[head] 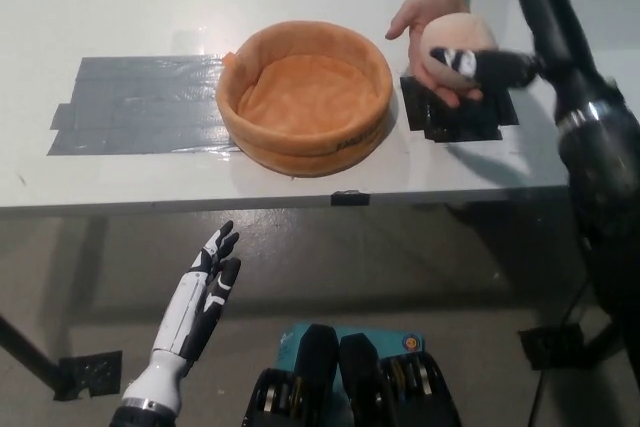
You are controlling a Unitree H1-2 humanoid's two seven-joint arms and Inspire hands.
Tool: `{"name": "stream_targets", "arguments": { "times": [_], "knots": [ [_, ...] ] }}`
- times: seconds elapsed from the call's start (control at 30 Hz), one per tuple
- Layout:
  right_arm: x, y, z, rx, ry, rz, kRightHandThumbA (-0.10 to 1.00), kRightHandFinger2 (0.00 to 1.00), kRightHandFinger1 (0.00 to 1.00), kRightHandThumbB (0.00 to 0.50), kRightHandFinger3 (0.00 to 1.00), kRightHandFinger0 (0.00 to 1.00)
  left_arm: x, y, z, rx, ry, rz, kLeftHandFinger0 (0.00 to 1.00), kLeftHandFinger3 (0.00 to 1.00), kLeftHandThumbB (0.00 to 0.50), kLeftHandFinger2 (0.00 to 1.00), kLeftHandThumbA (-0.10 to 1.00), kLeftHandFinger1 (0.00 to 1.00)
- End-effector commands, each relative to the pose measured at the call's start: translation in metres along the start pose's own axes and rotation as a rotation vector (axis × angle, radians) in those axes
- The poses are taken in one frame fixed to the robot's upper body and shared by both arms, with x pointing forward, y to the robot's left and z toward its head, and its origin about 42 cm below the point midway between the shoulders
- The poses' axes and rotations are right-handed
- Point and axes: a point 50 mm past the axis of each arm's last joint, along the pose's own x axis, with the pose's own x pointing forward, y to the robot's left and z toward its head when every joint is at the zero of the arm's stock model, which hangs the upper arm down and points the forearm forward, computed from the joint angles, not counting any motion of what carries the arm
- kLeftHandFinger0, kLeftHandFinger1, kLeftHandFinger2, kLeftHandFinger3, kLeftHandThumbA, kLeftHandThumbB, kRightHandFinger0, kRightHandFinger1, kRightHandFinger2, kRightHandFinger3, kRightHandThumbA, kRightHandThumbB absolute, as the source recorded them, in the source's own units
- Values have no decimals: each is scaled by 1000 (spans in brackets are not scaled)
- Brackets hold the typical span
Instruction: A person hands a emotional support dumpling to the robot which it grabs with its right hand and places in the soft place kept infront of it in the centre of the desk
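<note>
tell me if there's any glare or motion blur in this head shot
Head view: soft glare sits on the white desk and the grey tape patch; the right hand at the dumpling is smeared by motion, its fingers unclear; the orange basket and the left hand look sharp.

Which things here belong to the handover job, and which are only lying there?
Job: dumpling, person's hand holding it, right hand at it, orange soft bowl.
Lying about: grey tape patch, black tape patch, resting left hand.
</note>
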Motion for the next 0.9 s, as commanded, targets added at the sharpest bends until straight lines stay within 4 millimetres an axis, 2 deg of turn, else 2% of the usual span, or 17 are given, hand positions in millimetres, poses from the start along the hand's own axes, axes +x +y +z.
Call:
{"name": "stream_targets", "arguments": {
  "times": [0.0,0.1,0.37,0.43,0.57,0.73,0.87],
  "knots": [
    [49,-18,17,-113,83,37,898,1000,1000,380,1000,1000,7,4,17,8,-83,32,1000,1000,6,1000,1000,1000],
    [69,-16,13,-136,123,70,909,1000,1000,390,1000,1000,8,4,18,13,-89,35,1000,1000,4,1000,1000,1000],
    [83,-10,-7,-186,215,120,907,1000,1000,385,1000,1000,11,2,19,13,-99,29,1000,1000,9,1000,1000,1000],
    [82,-6,-14,-198,238,135,911,1000,1000,381,1000,1000,11,2,20,20,-100,28,1000,1000,27,1000,1000,1000],
    [76,-1,-22,-196,261,162,910,1000,1000,375,1000,1000,13,2,20,22,-106,25,1000,1000,25,1000,1000,1000],
    [67,5,-32,-157,301,226,972,1000,1000,421,1000,1000,13,3,21,16,-105,25,1000,1000,26,1000,1000,1000],
    [63,7,-33,-115,335,262,938,1000,1000,429,1000,1000,13,3,21,18,-103,22,1000,1000,17,1000,1000,1000]
  ]
}}
